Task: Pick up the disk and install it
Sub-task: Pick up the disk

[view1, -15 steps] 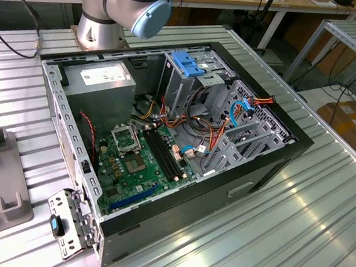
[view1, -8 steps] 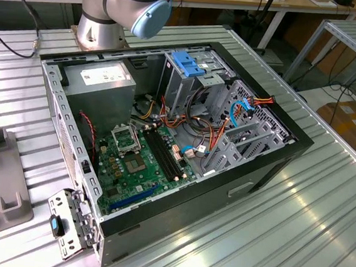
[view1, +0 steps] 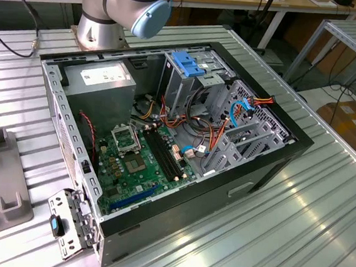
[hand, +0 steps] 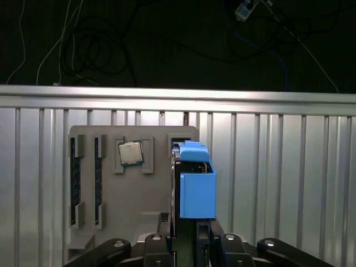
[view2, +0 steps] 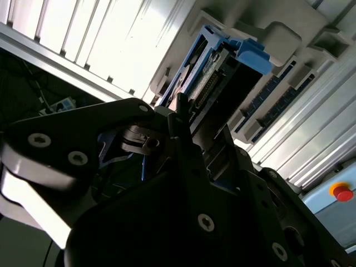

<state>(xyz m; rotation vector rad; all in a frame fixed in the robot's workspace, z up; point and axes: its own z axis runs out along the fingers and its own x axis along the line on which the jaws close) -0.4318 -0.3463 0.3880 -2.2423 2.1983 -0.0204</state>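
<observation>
The disk (hand: 196, 181) is held in my gripper above a grey fixture tray (hand: 105, 222); it is a metal drive in a blue plastic rail frame. In both wrist views my gripper (hand: 193, 223) straddles its near end, one finger against each side. The second wrist view looks along the dark fingers (view2: 179, 114) to the disk (view2: 222, 61) and its blue frame, with my gripper (view2: 203, 119) shut on it. The disk's lower end is hidden behind the gripper body.
On the same tray lie a processor chip (hand: 130, 153) and memory sticks (hand: 74, 178). The table edge (hand: 178, 94) lies just beyond the tray. In the exterior view an open computer case (view1: 276, 162) holds a motherboard (view1: 140, 161), a power supply (view1: 101, 79) and a drive cage with a blue bracket (view1: 188, 62); the arm's base (view1: 102, 31) stands behind it.
</observation>
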